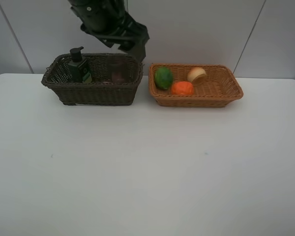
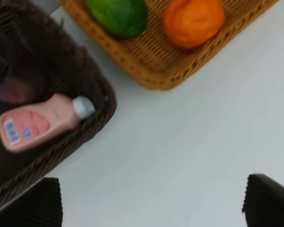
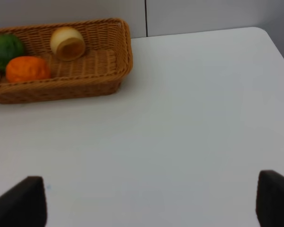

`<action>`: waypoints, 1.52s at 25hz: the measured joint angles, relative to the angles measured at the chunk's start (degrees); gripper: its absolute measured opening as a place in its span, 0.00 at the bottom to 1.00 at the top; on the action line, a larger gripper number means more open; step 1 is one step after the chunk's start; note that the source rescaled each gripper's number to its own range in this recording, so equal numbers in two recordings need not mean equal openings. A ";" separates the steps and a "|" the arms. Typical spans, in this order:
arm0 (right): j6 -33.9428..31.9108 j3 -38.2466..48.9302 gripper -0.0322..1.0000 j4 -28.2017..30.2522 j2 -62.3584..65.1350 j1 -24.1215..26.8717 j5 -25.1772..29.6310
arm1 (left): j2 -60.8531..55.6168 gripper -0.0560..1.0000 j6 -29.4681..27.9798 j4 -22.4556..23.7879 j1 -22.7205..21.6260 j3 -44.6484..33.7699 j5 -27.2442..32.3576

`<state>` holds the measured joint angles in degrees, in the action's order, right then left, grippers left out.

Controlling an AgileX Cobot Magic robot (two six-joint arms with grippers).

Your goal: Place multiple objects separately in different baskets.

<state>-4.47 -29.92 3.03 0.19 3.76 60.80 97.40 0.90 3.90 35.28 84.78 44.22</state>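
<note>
Two wicker baskets are sitting side by side along the far edge of the white desk (image 1: 137, 167), close together but not touching. The dark brown basket (image 1: 93, 91) is lying toward the far left corner, and the light tan basket (image 1: 196, 96) is resting just right of it.

In the dark brown basket, the dark green pump bottle (image 1: 79, 66) is standing upright at the left end, the mauve cup (image 1: 119, 73) is showing faintly through the far right part, and the pink white-capped bottle (image 2: 40, 123) is lying on its side against the wall, as the left wrist view shows.

In the light tan basket, the green oval fruit (image 1: 163, 77) is lying at the left end, the orange tangerine (image 1: 182, 88) is sitting just beside it toward the near wall, and the pale peach (image 1: 196, 74) is lying by the far wall.

The left end effector (image 2: 151, 201) is hanging over the gap between the baskets with its fingers spread wide, holding nothing. The right end effector (image 3: 151, 201) is also standing spread and empty over bare desk right of the light tan basket.
</note>
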 joint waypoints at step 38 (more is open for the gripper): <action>0.00 0.00 0.95 0.00 0.00 0.00 0.00 | -89.13 0.99 0.37 -8.16 -35.97 -44.44 20.84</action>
<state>-4.47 -29.92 3.03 0.19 3.76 60.80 8.27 1.27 -4.27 -0.69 40.34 65.06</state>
